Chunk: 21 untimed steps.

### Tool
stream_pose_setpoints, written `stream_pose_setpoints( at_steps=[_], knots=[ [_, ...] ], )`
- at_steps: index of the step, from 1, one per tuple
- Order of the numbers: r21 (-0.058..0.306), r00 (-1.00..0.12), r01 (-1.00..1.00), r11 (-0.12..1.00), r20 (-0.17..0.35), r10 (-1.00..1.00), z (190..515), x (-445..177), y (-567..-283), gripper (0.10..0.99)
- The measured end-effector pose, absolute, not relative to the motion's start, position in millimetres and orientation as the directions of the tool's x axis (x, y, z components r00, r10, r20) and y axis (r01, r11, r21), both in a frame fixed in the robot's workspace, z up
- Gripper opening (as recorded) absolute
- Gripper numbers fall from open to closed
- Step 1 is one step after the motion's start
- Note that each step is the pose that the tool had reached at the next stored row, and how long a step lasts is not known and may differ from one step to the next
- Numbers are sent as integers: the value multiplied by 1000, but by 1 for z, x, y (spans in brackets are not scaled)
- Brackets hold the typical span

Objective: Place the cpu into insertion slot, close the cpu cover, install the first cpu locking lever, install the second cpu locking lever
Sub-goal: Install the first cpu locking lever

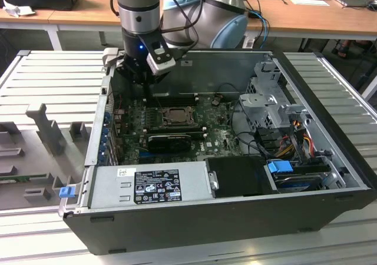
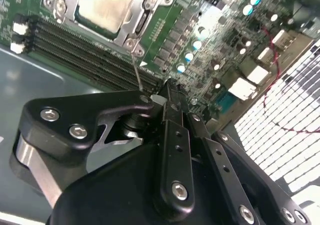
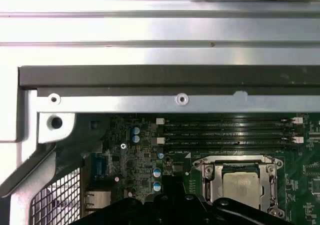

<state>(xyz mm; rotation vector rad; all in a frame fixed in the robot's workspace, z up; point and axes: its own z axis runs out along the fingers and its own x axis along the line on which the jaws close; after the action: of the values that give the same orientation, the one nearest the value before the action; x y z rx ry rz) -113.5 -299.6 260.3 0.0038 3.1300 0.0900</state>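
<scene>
Ridged table [image 1: 35,76] holds an open case [image 1: 235,218]. On its green board [image 2: 170,25] the cpu [image 2: 105,7] lies under the shut cover [image 3: 215,182]. Just beside a thin lever [image 2: 135,67], the gripper [image 2: 169,87] hovers with fingers together.

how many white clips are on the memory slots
4. In the first wrist view, two white clips sit at the memory slots' end nearer the mesh grille, two more at the far end. Dark clips on the other slots may go unseen.
</scene>
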Motion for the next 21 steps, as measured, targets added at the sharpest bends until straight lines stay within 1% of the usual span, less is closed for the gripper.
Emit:
stream_pose_setpoints(
  at_steps=[6, 21],
  knots=[
    [58, -1000, -23, 998, -10, -23, 260, -109, -294, 106],
    [58, -1000, -23, 998, -10, -23, 259, -82, -294, 106]
  ],
)
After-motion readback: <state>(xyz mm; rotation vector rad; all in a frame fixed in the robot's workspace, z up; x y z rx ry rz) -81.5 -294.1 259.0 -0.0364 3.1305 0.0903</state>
